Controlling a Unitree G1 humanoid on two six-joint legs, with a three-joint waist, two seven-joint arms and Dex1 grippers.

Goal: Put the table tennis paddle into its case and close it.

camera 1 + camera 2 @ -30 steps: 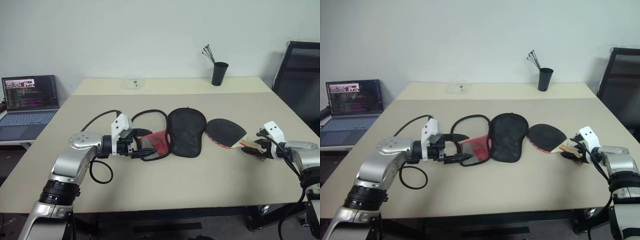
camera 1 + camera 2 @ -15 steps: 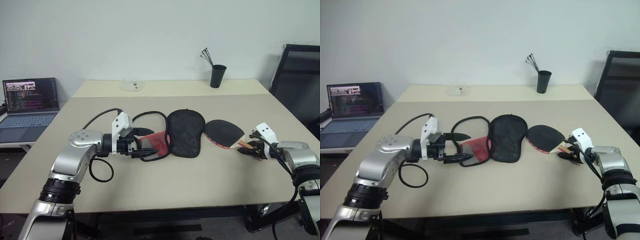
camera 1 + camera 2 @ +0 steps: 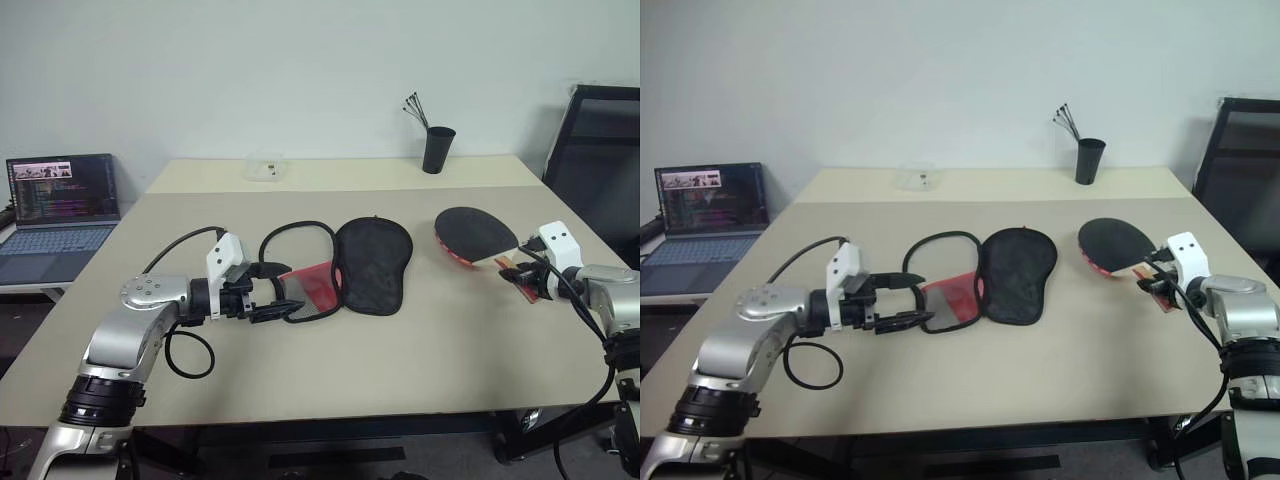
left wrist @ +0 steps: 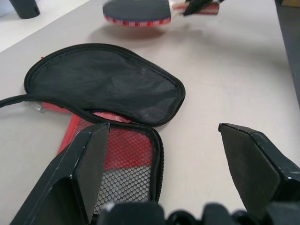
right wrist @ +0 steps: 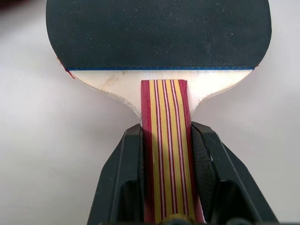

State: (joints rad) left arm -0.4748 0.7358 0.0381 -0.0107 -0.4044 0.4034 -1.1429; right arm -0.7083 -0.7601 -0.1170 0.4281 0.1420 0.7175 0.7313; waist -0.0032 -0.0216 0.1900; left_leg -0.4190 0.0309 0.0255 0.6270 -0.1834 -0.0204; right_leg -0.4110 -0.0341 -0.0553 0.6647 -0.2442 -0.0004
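black fingers of the right gripper (image 5: 166, 140) clamp the paddle (image 3: 475, 233) handle; left gripper (image 3: 268, 292) gapes empty beside the case (image 3: 345, 268). carry the blade level and enter the open mouth squarely.

A beige table (image 3: 330, 370) against a pale wall (image 3: 300, 70) — open laptop (image 3: 58, 205) at left, black chair (image 3: 600, 160) at right.

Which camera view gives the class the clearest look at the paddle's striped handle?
The right wrist view: the table tennis paddle handle lies close up, red and yellow stripes clear, clamped by the right gripper. The head views show it small; the left wrist view shows it far off, edge-on.
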